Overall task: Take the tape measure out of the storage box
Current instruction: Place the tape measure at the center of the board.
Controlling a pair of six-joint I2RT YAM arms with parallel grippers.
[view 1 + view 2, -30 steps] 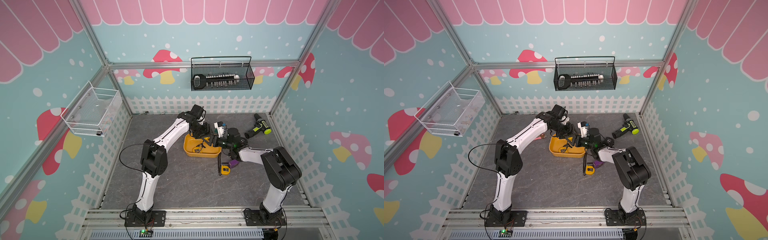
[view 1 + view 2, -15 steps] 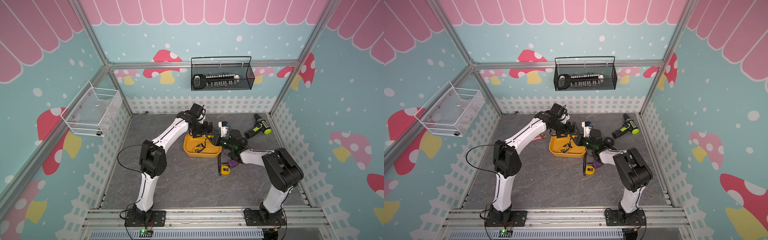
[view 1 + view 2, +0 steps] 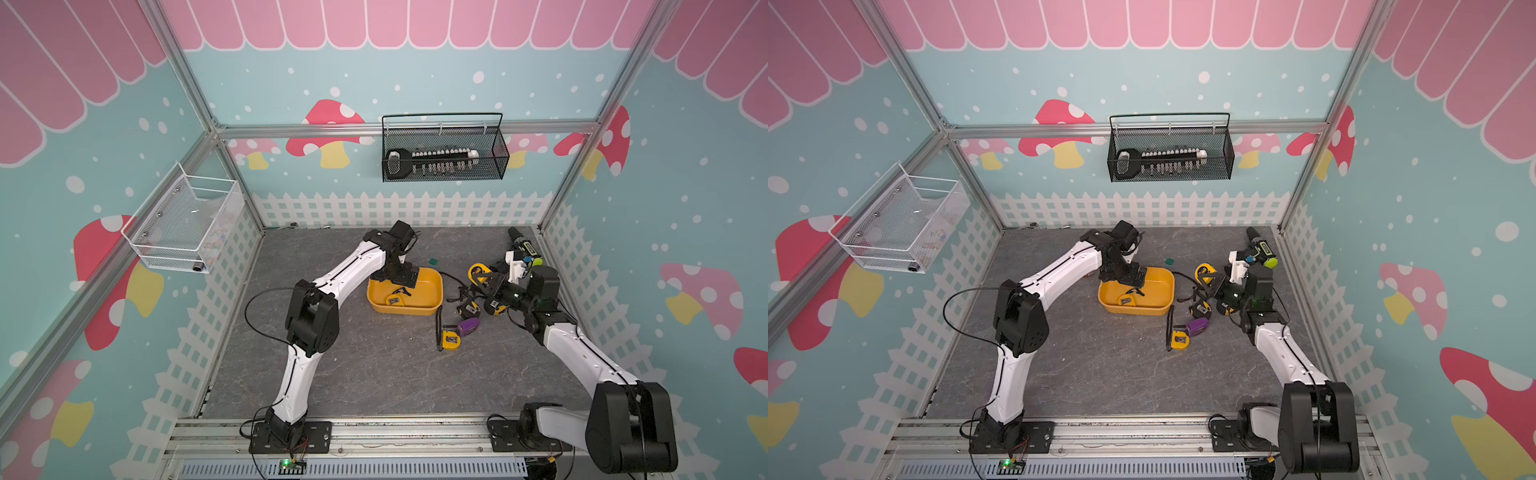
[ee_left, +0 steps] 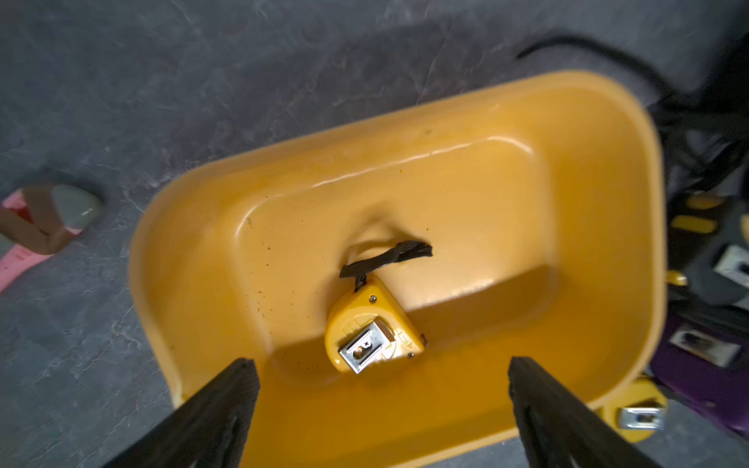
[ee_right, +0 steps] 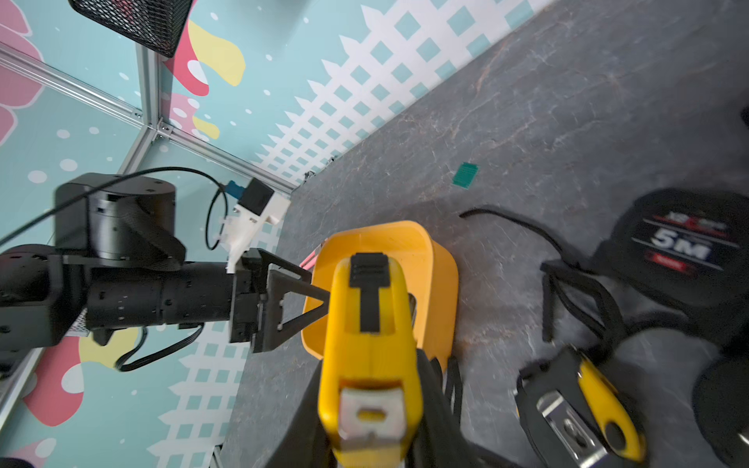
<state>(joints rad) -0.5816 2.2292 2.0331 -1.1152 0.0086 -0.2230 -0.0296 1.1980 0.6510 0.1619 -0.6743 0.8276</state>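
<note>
1. In both top views the box (image 3: pixel 415 309) sits on the bench (image 3: pixel 374 374). One small yellow tape (image 3: pixel 395 300) lies inside it.
2. In both top views my left end effector (image 3: pixel 400 284) hangs over the box. Its fingers are wide apart and hold nothing.
3. In both top views my right end effector (image 3: pixel 484 279) is outside the box, on my right side of it. It is clamped on the other tape (image 3: pixel 477 273), which is yellow too. A purple tape (image 3: pixel 469 325) and a few more lie on the bench close by.
4. In the left wrist view I look down into the box (image 4: pixel 587 202). The tape (image 4: pixel 371 332) lies flat on the box floor with its metal clip (image 4: pixel 364 348) up. Its black strap (image 4: pixel 385 259) lies beside it. My two black fingers (image 4: pixel 227 405) stand far apart, one on each side of the tape, and do not touch it.
5. In the right wrist view the other tape (image 5: pixel 371 324) fills the middle, squeezed between my right fingers (image 5: pixel 429 397). Behind it I see the box (image 5: pixel 437 283) and my left end effector (image 5: pixel 314 302) at its rim. A black tape (image 5: pixel 685 247) marked 5M lies on the bench.
</note>
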